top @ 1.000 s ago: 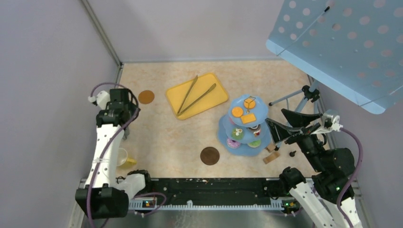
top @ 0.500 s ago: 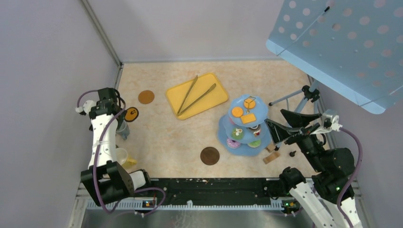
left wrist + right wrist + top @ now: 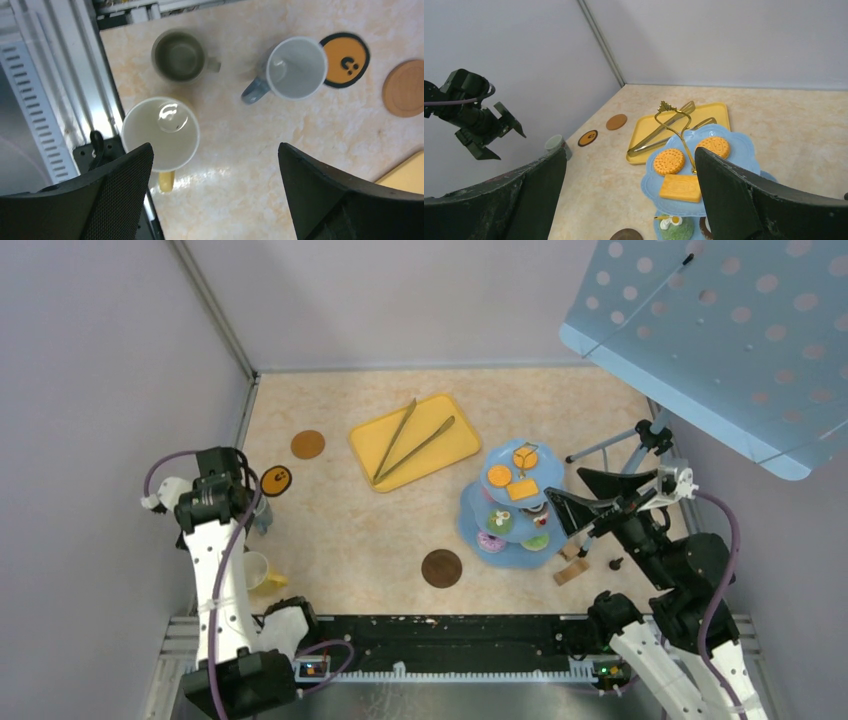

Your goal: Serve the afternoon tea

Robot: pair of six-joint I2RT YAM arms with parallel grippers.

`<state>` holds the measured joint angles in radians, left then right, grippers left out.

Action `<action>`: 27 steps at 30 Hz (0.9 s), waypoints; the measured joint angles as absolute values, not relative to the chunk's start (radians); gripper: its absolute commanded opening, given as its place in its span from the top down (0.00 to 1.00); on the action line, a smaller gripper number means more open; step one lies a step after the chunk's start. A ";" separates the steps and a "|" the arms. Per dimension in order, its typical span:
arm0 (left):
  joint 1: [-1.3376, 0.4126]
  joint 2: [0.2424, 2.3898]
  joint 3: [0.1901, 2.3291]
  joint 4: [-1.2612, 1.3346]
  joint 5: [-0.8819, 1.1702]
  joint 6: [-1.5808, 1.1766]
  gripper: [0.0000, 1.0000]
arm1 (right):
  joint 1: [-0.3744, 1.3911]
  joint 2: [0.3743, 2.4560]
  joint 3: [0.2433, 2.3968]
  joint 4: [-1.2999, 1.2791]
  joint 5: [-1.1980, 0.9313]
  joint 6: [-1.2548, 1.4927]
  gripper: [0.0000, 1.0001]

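Beige marbled table [image 3: 350, 530], grey walls around it. From overhead, the pale-blue stand [image 3: 468, 512] sits right of centre. The right gripper [image 3: 562, 483] is just beside its right edge, spread wide with nothing in it. The yellow tray [image 3: 455, 435] with the tongs [image 3: 397, 440] on it is behind and left of the stand. A dark coaster [image 3: 441, 568] lies near the front, with a brown coaster [image 3: 307, 444] and an orange-and-black coaster [image 3: 276, 480] out left. The left gripper [image 3: 222, 498] hangs over the left edge, and the yellow mug [image 3: 255, 570] is closer to the front than it is.

Left wrist cam looks down at a slant, fingers [image 3: 100, 195] wide apart and holding nothing. The yellow mug is tucked partly behind the tip of the left-hand finger, handle pointing down the frame. The grey mug [image 3: 295, 67] sits farther up, just past the other fingertip. Its rim overlaps the orange-and-black coaster, but I can't tell if it's actually standing on it. An olive mug [image 3: 179, 55] sits beyond the yellow one.

Right wrist cam shows the same deal: fingers wide open and empty. The stand's top tier sits low in the gap, closer to the right-hand finger. It carries two round biscuits [image 3: 669, 161] and a rectangular biscuit [image 3: 680, 187], with a green cupcake [image 3: 674, 227] peeking out on the tier below.
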<state>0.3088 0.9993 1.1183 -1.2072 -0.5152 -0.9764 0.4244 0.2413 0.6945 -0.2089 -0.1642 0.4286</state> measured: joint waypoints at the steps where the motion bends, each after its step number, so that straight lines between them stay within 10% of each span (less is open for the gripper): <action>1: 0.309 0.975 1.107 -1.224 -0.508 -0.986 0.01 | 0.424 0.246 0.694 -0.208 -0.168 0.429 0.02; 15: 0.309 1.110 0.955 -1.210 -0.400 -1.033 0.01 | 0.424 0.249 0.693 -0.170 -0.200 0.454 0.02; 27: 0.313 1.089 0.774 -1.067 -0.390 -1.065 0.45 | 0.424 0.248 0.693 -0.175 -0.200 0.455 0.02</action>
